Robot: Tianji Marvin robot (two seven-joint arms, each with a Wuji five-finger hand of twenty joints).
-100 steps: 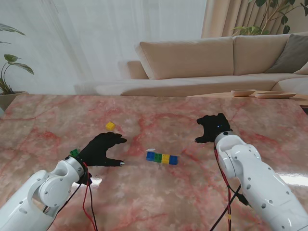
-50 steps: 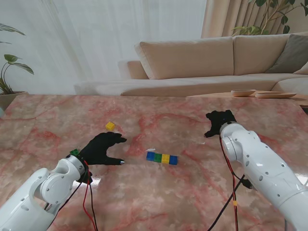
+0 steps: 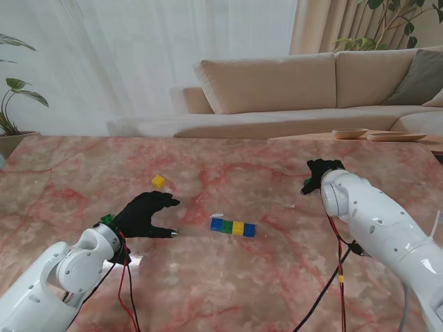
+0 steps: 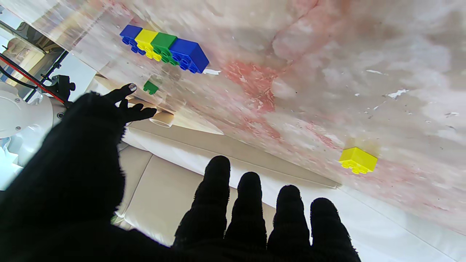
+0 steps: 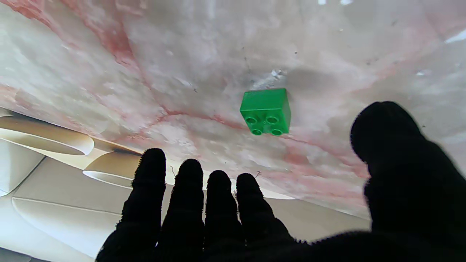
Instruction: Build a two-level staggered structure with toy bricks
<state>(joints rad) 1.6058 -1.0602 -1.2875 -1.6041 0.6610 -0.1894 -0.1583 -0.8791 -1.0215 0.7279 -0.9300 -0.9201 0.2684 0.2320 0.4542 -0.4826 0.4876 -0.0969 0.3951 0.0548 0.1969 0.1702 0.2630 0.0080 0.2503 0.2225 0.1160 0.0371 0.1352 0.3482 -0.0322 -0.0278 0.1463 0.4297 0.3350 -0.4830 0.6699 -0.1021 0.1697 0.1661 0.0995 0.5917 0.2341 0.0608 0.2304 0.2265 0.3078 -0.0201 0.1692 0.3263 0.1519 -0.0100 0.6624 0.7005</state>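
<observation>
A row of joined bricks (image 3: 233, 227), blue, green, yellow, blue, lies at the table's middle and shows in the left wrist view too (image 4: 164, 47). A lone yellow brick (image 3: 158, 181) (image 4: 358, 160) sits farther from me, to the left. My left hand (image 3: 147, 213) rests open to the left of the row, fingers (image 4: 251, 211) spread and holding nothing. My right hand (image 3: 320, 171) is far to the right, half hidden by its forearm. It is open, its fingers (image 5: 204, 207) spread, just short of a green brick (image 5: 265, 111) on the table.
The pink marble table (image 3: 221, 283) ends at a beige sofa (image 3: 291, 83). Shallow wooden dishes (image 3: 349, 133) stand at the far right edge. Red and black cables (image 3: 128, 297) hang under both arms.
My right hand has moved to the right and farther from me, away from the brick row. The left hand and all bricks have stayed put.
</observation>
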